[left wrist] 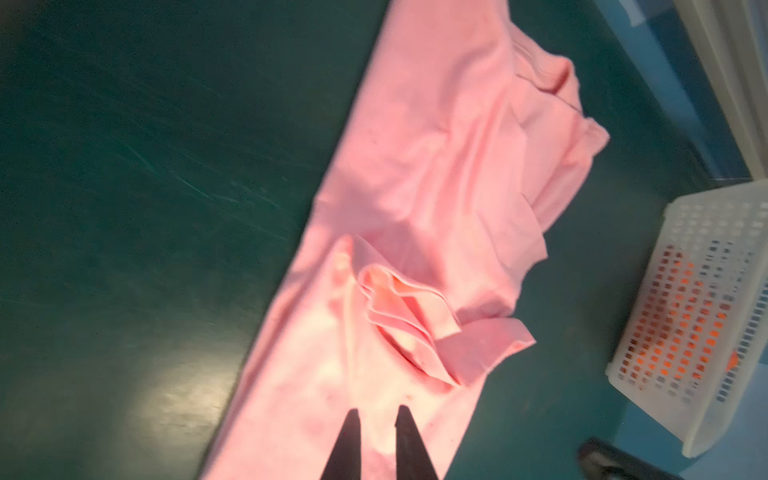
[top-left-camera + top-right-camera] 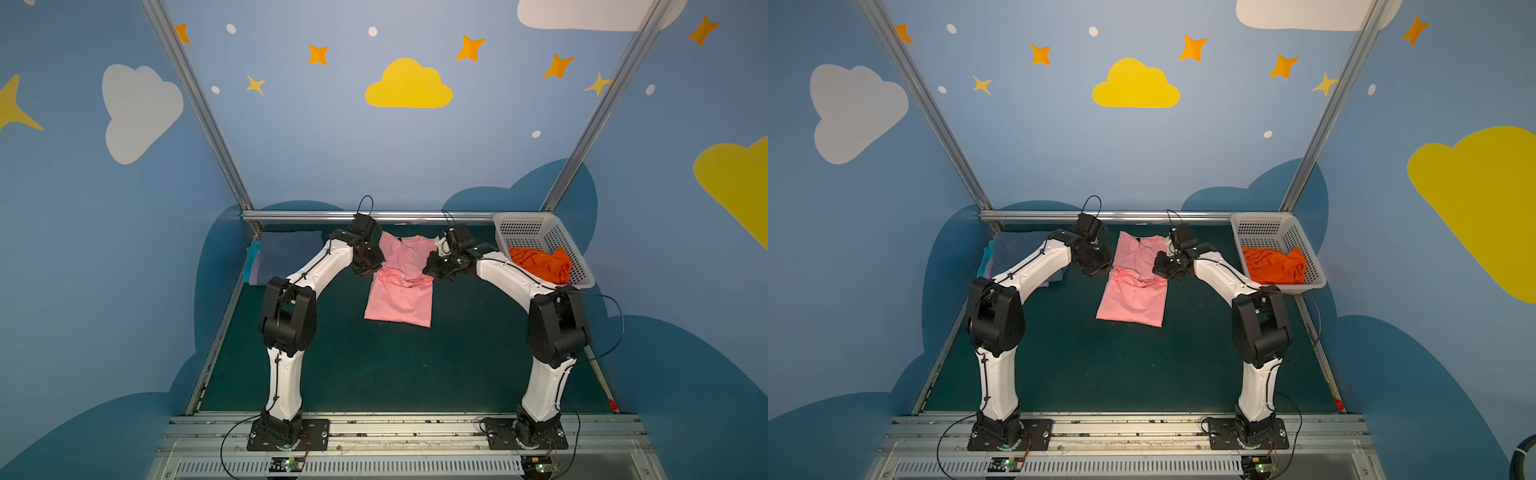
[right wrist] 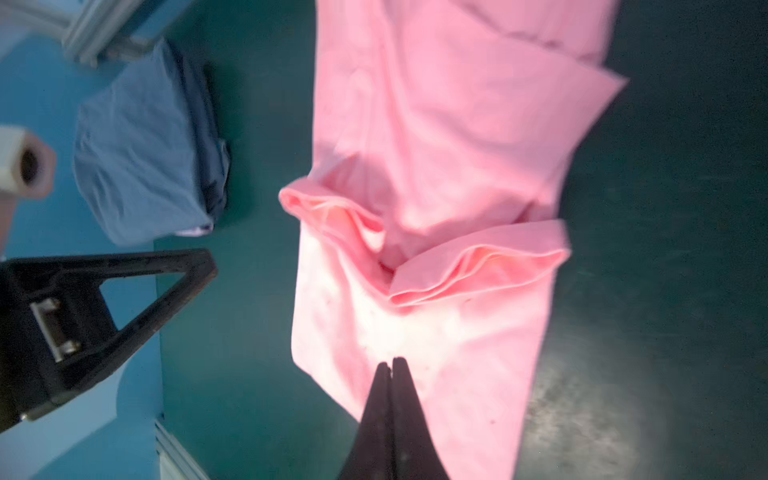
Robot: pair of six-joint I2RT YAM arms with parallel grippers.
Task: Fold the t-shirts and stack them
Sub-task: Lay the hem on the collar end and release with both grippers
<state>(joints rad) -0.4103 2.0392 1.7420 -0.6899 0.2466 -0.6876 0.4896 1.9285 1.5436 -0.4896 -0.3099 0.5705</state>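
A light pink t-shirt (image 2: 401,299) (image 2: 1133,299) lies lengthwise mid-table, partly folded, with a bunched ridge across its middle (image 3: 436,266) (image 1: 399,316). My left gripper (image 2: 365,270) (image 1: 376,411) hovers at the shirt's left edge; its fingertips stand a narrow gap apart with only the cloth below showing between them. My right gripper (image 2: 434,270) (image 3: 390,361) hangs at the shirt's right edge, fingertips pressed together, holding nothing. An orange t-shirt (image 2: 540,262) (image 2: 1273,264) lies crumpled in the basket. Folded t-shirts, slate-blue on top (image 2: 286,253) (image 3: 141,158), are stacked at the back left.
The white perforated basket (image 2: 523,218) (image 1: 706,291) stands at the back right corner. A metal frame rail (image 2: 374,215) runs along the table's far edge. Dark green table surface (image 2: 374,365) spreads in front of the pink shirt.
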